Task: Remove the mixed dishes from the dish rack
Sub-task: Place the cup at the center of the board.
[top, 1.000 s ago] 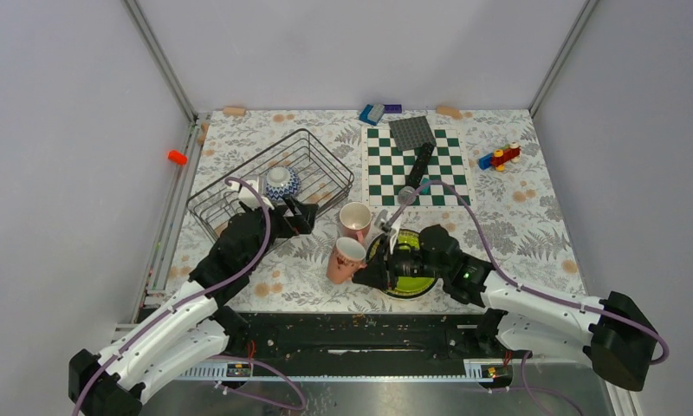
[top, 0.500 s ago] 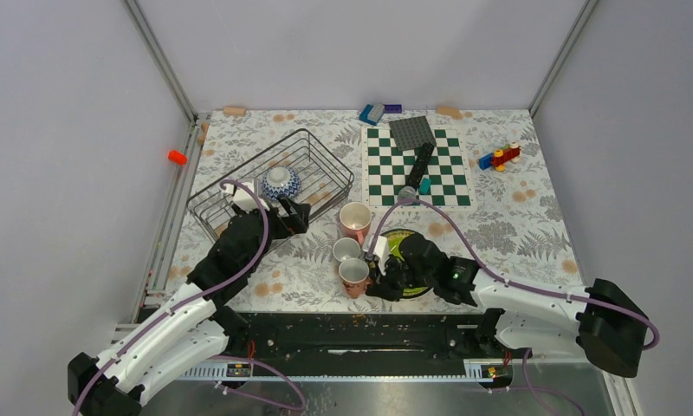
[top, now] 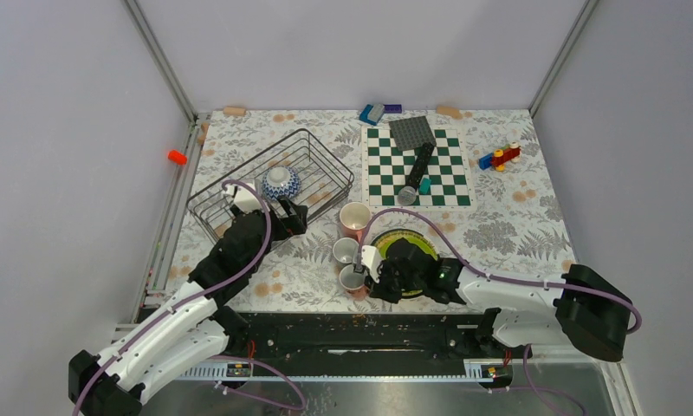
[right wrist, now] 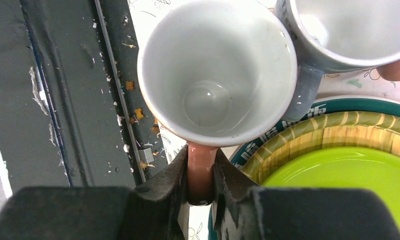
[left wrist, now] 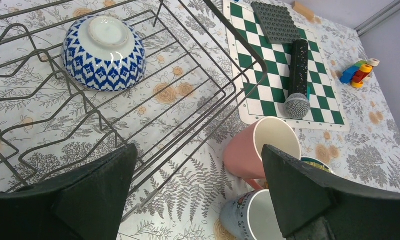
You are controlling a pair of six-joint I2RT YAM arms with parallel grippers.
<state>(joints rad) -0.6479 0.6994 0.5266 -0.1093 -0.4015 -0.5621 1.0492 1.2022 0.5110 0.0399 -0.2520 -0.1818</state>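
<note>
The dark wire dish rack [top: 239,186] stands at the left and holds only the upturned blue patterned bowl [top: 281,182], also in the left wrist view [left wrist: 104,52]. My left gripper [top: 289,213] is open and empty over the rack's near right edge [left wrist: 208,60]. My right gripper [top: 366,276] is shut on the handle of a small pink mug [right wrist: 218,75], which stands upright near the table's front edge [top: 353,279]. A grey mug [top: 345,251] touches it, and a larger pink mug [top: 354,218] stands behind. A lime-green plate [top: 410,250] tops the plate stack right of the mugs.
A green-white chessboard [top: 438,178] lies at the back right with a black microphone [top: 417,173] and a grey studded plate [top: 411,132] on it. Toy blocks [top: 499,158] lie further right. The black rail [top: 352,334] runs along the near edge.
My right gripper has brought the small pink mug nearer, turning it upright in front of the grey mug. The left gripper has barely moved.
</note>
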